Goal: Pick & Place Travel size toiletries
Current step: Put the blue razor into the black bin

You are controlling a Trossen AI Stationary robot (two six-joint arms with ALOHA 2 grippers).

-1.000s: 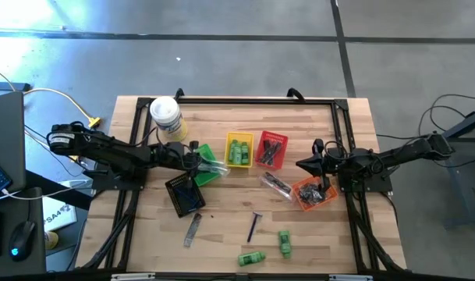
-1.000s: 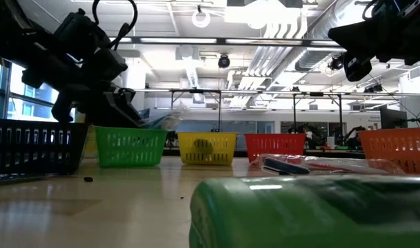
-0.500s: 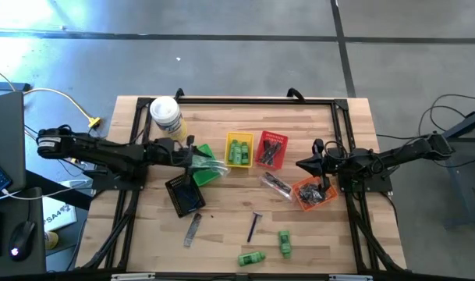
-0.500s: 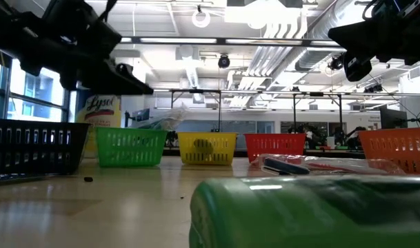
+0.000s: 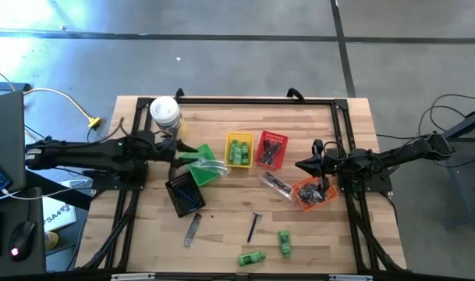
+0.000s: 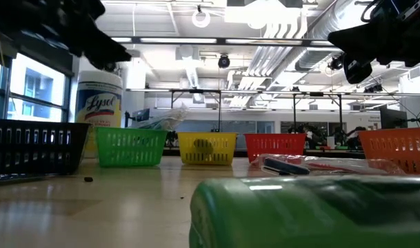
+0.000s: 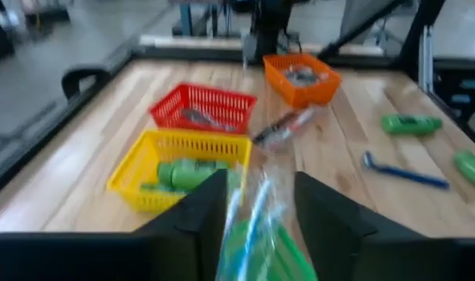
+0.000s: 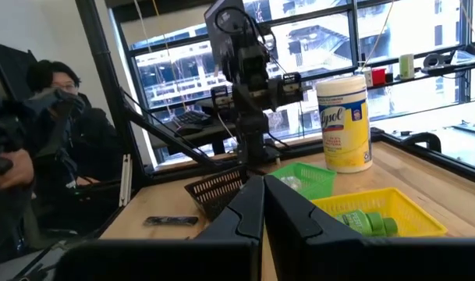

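My left gripper hangs open above the table's left part, just left of the green basket. Clear plastic sticks lie in that basket and stick out over its rim; in the left wrist view these clear sticks show beyond the gap between my fingers. Green mini bottles fill the yellow basket. On the bare table lie two more green bottles, a blue razor, a clear packet and a grey comb. My right gripper is shut and held above the table right of the red basket.
A white canister with a yellow label stands at the far left, behind my left arm. A black basket sits near the green one, and an orange basket under my right arm. A person sits beyond the table's left side.
My left gripper has risen and drawn back toward the table's left edge, away from the green basket. The clear sticks stay in the basket. My right arm has kept still.
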